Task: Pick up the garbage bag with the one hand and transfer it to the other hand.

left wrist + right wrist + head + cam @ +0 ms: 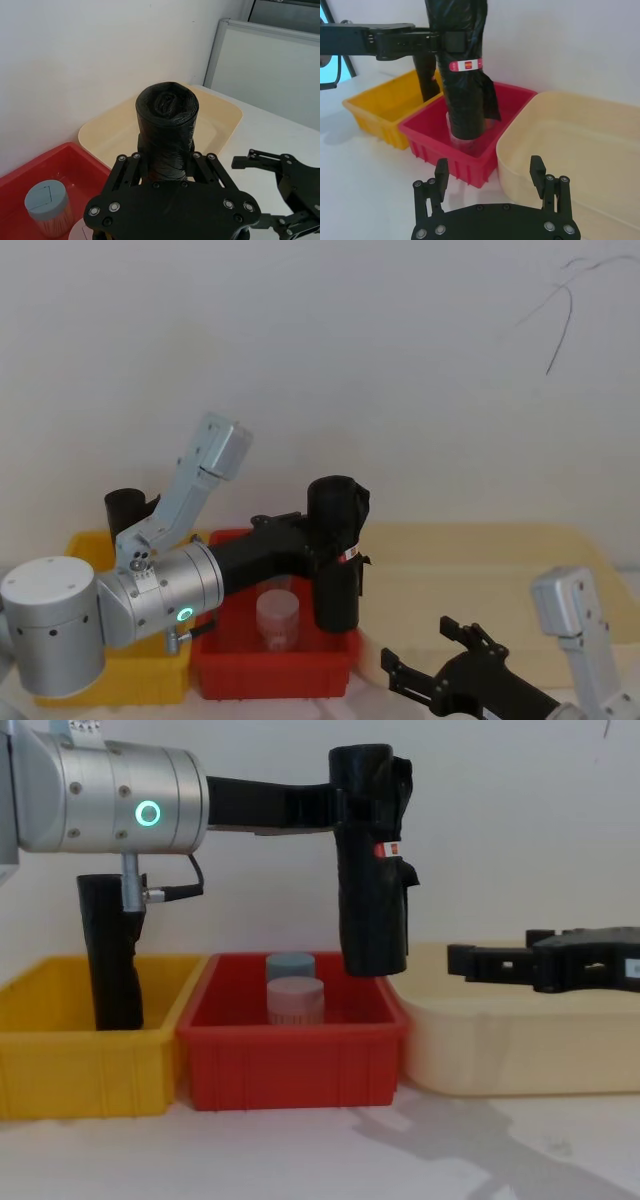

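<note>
A plain black roll stands in the yellow bin at far left. The left gripper, green ring lit, clamps the garbage bag near its top. It holds the bag upright above the red bin, just right of the two jars. Farther right, the right gripper hangs over the cream tray, jaws spread wide, well apart from the bag. A clean handover likely means closing on the roll's lower half, below the label, before the left lets go.
</note>
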